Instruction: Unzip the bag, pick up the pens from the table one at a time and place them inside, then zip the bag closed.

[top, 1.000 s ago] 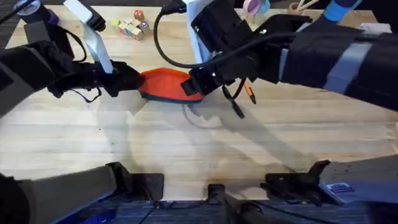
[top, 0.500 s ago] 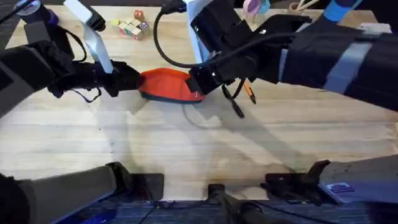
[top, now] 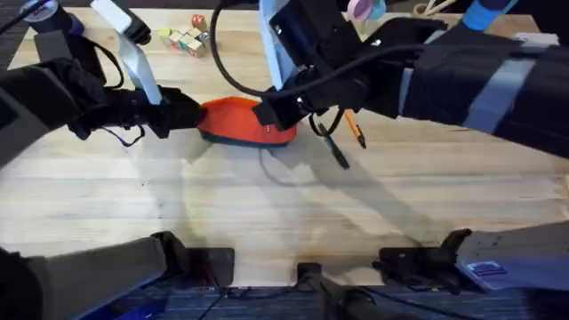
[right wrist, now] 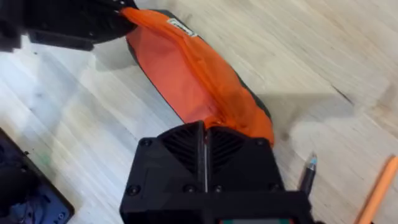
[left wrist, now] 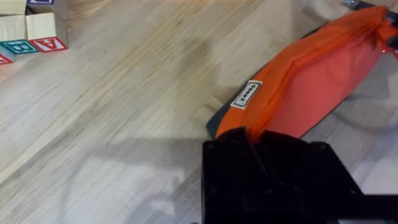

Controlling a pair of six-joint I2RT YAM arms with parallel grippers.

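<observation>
Bag (top: 233, 120) sits on the table (top: 267, 213), far of centre, lying roughly left-right. Orange fabric, dark lower edge on the near side.

Left gripper (top: 182, 114) is at the bag's left end. In the left wrist view (left wrist: 249, 134) its black fingers are pinched together on the orange fabric at that end, right by the small white label (left wrist: 247, 94). Clamped on the bag.

Right gripper (top: 271, 114) is over the bag's right end. Right wrist view (right wrist: 205, 134): fingers pressed together with only a thin seam between them, sitting on the top ridge of the bag (right wrist: 193, 74). Closed on the bag's top at that end; can't tell if it has the zipper pull or just fabric, since the fingers cover it.

Bag stretches between the two grippers, top ridge up. Can't tell from these views whether the zipper is open.

Pens are on the table just right of the bag, partly under the right arm: orange pen (top: 355, 131) farther right, black pen (top: 336, 153) nearer and beside it. Both lie flat, apart from the bag.

Lettered wooden blocks (top: 185, 37) sit at the far left of the table, well apart from the bag.
</observation>
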